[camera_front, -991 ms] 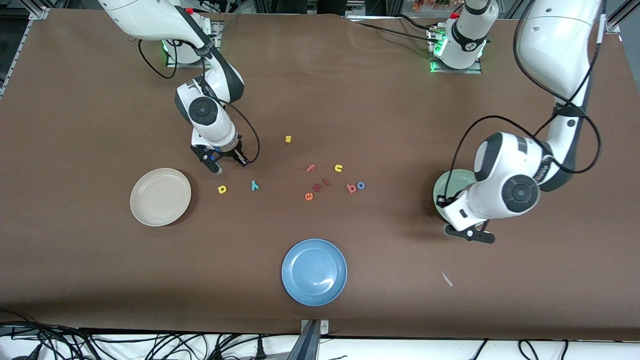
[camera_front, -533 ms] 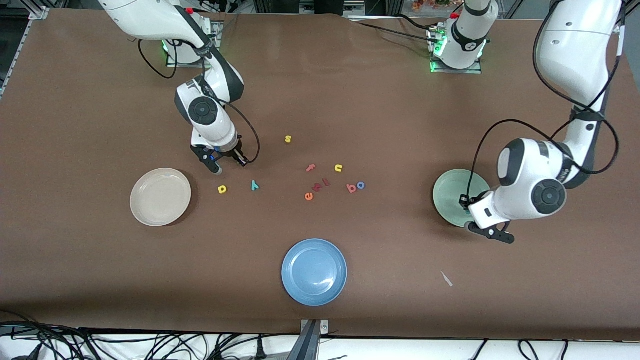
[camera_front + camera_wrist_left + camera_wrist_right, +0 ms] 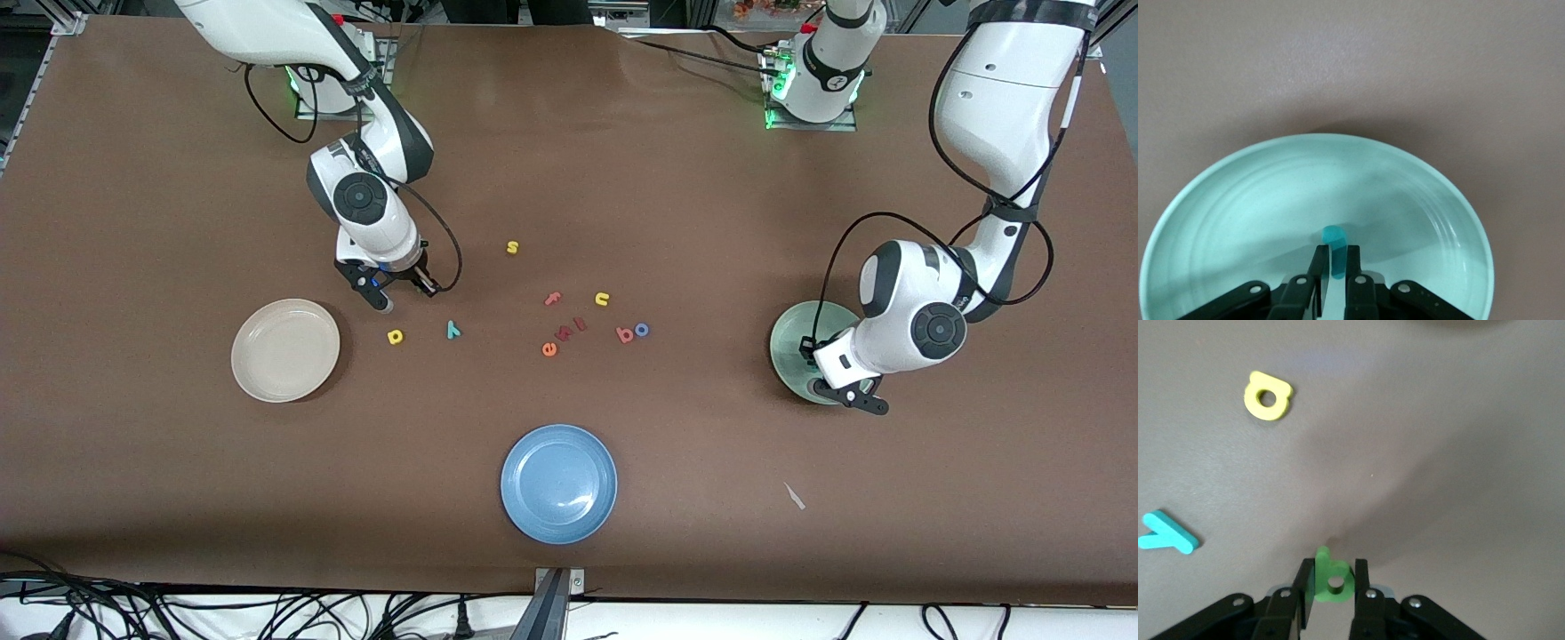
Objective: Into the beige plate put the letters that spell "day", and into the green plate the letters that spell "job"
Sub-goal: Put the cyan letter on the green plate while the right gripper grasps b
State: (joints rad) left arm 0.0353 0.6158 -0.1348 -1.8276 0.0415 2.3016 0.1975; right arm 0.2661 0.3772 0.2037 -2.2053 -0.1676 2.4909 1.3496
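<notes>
Right now both arms are loaded, and what matters for me is where each plate lies from its letter.

My right end effector point(image 3: 389, 300) hangs over the bare worktop point(image 3: 569, 160) in the upper-middle band of the front view, toward the right arm's end. It is clenched on the green b point(image 3: 1333, 581), which stands on edge between the fingers in the right wrist view. The beige plate point(image 3: 284, 349) sits lower in the frame and closer to the right arm's end of the table, with nothing in it. I judge the carry to be a short diagonal, down the frame and outward. The yellow d point(image 3: 395, 336) and teal y point(image 3: 453, 330) lie flat just below the end effector, near the plate, so the right arm is plainly the nearer one for them.

My left end effector point(image 3: 822, 375) is over the green plate point(image 3: 791, 333), at mid-height toward the left arm's end. It is pinching the light blue j point(image 3: 1333, 240), long axis upright, hook end down over the plate's floor, inside the rim. As I read it, letting go is all that remains there.

The red b point(image 3: 625, 334) and dark blue o point(image 3: 641, 330) touch each other mid-frame, closer to the left arm's plate.
</notes>
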